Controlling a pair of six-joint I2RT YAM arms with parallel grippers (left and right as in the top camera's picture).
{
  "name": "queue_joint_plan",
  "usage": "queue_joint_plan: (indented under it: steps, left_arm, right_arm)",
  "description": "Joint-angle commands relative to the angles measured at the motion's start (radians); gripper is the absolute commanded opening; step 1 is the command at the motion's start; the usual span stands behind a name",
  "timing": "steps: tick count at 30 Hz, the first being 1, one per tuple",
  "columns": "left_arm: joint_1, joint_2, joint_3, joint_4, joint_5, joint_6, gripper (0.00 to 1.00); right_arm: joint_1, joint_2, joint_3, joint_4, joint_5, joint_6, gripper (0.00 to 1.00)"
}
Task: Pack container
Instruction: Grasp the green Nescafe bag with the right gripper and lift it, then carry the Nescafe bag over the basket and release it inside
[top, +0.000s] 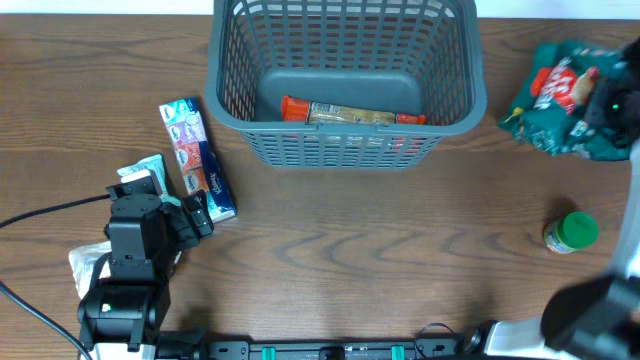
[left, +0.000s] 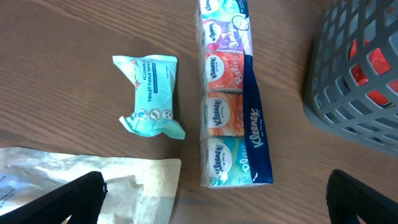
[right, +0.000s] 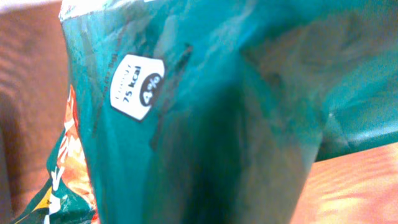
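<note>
1. Where the wooden counter (top: 400, 270) reaches its far edge, the container (top: 340, 148) stands upright, a large dark grey basket with slotted walls. The top of the overhead view cuts off its rear part.
2. One long packet (top: 352, 113), red at the ends and tan in the middle, lies on the base against the near wall.
3. Left of the basket, a Kleenex multi-pack (left: 231, 93) lies flat on the counter. Its far end is near the basket's corner but apart from it.
4. Just beside the multi-pack, on the side away from the basket, lies a small mint-green tissue packet (left: 149, 94).
5. A crinkled pale pouch (left: 87, 186) lies nearest the left arm.
6. The left hand (top: 195, 215) is spread wide and grips nothing; the multi-pack's near end lies about level with its fingertips.
7. Right of the basket, the right hand holds a teal snack bag (top: 560, 95) up in the air. The bag fills the right wrist view, and that hand is closed on it.
8. A green-lidded jar (top: 572, 232) stands nearer the robot than the bag.
</note>
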Motion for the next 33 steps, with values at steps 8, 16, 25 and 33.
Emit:
queue_joint_plan:
  steps: [8, 16, 25, 33]
  left_arm:
    - [-0.003, -0.001, 0.021, 0.0, -0.012, 0.002, 0.99]
    - [-0.003, -0.001, 0.021, 0.0, -0.012, 0.002, 0.99]
    - [-0.003, -0.001, 0.021, -0.008, -0.012, 0.002, 0.99]
    - [-0.003, -0.001, 0.021, -0.033, -0.012, 0.002, 0.99]
  right_arm:
    - [0.182, -0.35, 0.026, 0.24, 0.107, -0.044, 0.01]
    - [0.409, -0.326, 0.026, 0.314, -0.269, -0.394, 0.01]
    - [0.684, -0.097, 0.047, 0.283, -0.324, -0.499, 0.01]
    - [0.805, 0.129, 0.089, 0.135, -0.274, -0.566, 0.01]
